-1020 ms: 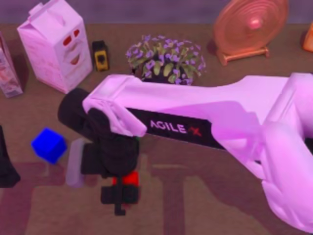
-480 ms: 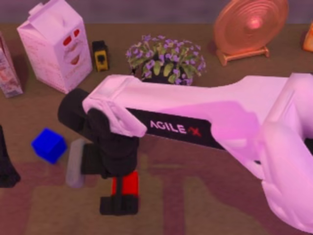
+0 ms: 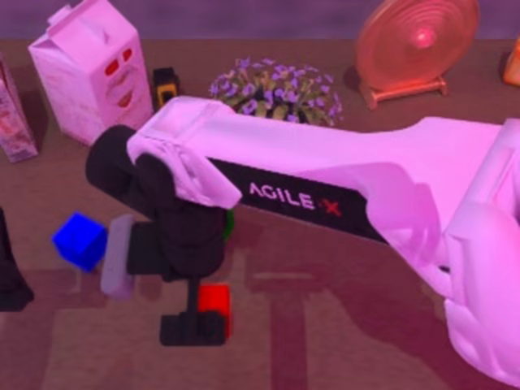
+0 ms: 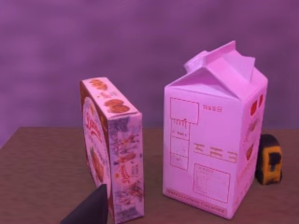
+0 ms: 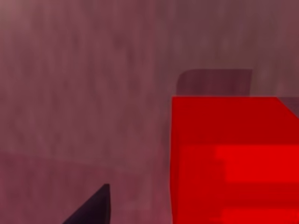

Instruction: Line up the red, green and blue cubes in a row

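Note:
The red cube [image 3: 216, 303] lies on the brown table near the front, and it fills the right wrist view's side as the red cube [image 5: 233, 163]. My right gripper [image 3: 197, 318] hangs over it, open, with one dark finger [image 5: 96, 207] standing apart from the cube's face. At the left sits the blue cube [image 3: 80, 240], untouched. Of the green cube [image 3: 231, 221] only a sliver shows under my right arm's wrist. My left gripper [image 3: 8, 272] stays parked at the left edge, its one visible finger [image 4: 91, 210] well off to the side.
At the back left stand a milk carton [image 3: 93, 73] and a printed box [image 3: 12, 114], with a small yellow object [image 3: 166, 91] beside the carton. A flowering plant [image 3: 276, 93] and a copper disc on a stand [image 3: 414, 45] line the back.
My right arm has shifted a little to the left and back. The red cube, earlier between the fingers, now shows at the gripper's right side with a gap to the finger.

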You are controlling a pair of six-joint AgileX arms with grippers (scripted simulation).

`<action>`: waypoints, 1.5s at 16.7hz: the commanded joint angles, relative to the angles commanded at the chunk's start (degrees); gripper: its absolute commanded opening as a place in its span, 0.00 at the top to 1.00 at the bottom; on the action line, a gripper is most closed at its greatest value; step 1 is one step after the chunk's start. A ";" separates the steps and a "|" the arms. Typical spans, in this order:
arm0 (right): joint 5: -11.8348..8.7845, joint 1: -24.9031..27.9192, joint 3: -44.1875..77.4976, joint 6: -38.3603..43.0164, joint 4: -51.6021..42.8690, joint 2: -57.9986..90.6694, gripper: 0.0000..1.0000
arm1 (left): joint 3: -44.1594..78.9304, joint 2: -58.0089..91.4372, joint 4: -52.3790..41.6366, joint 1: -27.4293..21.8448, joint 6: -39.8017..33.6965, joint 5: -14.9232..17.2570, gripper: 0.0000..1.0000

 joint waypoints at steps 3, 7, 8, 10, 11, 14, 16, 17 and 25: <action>-0.04 0.13 4.71 -0.07 -6.19 -1.03 0.00 | 0.00 0.00 0.00 0.00 0.00 0.00 0.00; -0.04 0.14 5.98 -0.08 -7.55 -1.51 0.00 | 0.00 0.00 0.00 0.00 0.00 0.00 0.00; -0.03 -0.12 5.88 -0.08 -7.41 -1.32 0.00 | 0.00 0.00 0.00 0.00 0.00 0.00 0.00; -0.09 -0.35 5.54 0.02 -7.02 -1.85 0.00 | 0.47 0.48 -0.33 -0.17 -0.01 0.02 0.00; -0.20 -0.84 4.71 0.24 -6.19 -2.95 0.00 | 1.52 1.56 -1.07 -0.52 -0.05 0.05 0.00; -0.74 -3.96 -0.98 1.76 -1.32 -9.69 0.00 | 7.77 7.96 -5.16 -2.39 -0.25 0.12 0.00; -1.22 -7.25 -6.96 3.52 3.41 -17.00 0.00 | 14.36 15.03 -9.28 -4.20 -0.44 0.12 0.00; -1.49 -9.24 -10.55 4.65 6.13 -21.55 0.00 | 18.07 19.32 -11.62 -5.20 -0.55 0.11 0.00; -3.14 -29.60 -53.91 17.37 31.56 -70.46 0.00 | 53.94 66.98 -35.37 -15.18 -1.32 0.00 0.00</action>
